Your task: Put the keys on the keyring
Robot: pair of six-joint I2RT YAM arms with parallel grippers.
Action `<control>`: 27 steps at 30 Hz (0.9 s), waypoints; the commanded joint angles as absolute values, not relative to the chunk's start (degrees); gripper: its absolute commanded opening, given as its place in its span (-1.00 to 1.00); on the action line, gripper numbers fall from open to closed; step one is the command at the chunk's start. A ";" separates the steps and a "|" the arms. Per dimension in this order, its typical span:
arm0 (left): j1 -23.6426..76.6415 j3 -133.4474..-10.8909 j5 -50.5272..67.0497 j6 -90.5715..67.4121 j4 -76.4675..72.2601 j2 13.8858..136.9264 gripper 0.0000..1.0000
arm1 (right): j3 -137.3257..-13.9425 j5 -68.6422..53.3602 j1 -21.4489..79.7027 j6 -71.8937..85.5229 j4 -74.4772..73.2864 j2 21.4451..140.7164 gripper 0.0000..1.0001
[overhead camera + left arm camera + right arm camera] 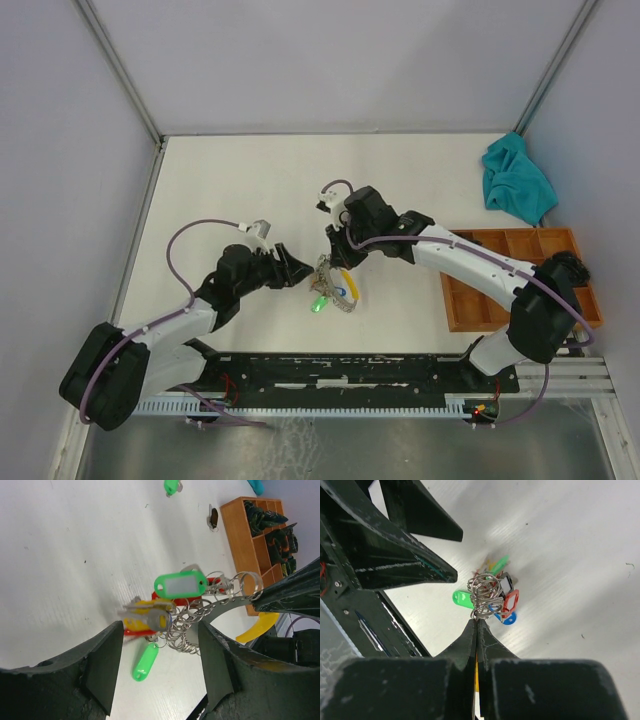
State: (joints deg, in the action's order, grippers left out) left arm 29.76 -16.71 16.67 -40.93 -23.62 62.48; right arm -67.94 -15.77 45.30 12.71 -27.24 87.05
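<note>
Above the desk [250, 180], the left pincer [298, 268] hangs with jaws wide apart, holding nothing and facing the keyring [220, 605]. The right pincer [476, 622] is clamped together on that ring's edge, with the coloured tags [507, 602] bunched below. Beyond, a green-headed key [171, 486] and a dark key [214, 517] lie loose on the desk, the dark one near a wooden tray [240, 535].

Our left arm [235, 280] reaches from the bench's near edge toward mid-bench, jaws spread wide. Our right arm [460, 260] bends in from the right, jaws pinched together on the keyring [481, 594], close to the left's tips.
</note>
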 commanded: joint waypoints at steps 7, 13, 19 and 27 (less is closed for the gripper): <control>29.84 -19.20 23.51 -33.75 -33.23 60.94 0.36 | -73.52 -14.15 46.76 0.74 -37.25 84.29 -0.99; 29.86 -19.13 27.75 -31.61 -39.25 62.29 0.37 | -77.69 -15.03 46.76 -3.61 -41.02 84.22 -0.99; 29.82 -18.73 29.76 -28.09 -47.71 65.33 0.36 | -80.64 -17.49 46.83 -8.56 -44.99 86.16 -0.99; 30.97 -18.36 40.64 -24.51 -64.71 75.54 0.30 | -84.43 -22.06 46.93 -12.83 -48.23 87.82 -0.99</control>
State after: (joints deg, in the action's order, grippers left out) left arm 30.13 -17.28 33.45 -29.76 -51.64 72.49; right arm -79.81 -17.85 46.50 -9.28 -47.59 87.26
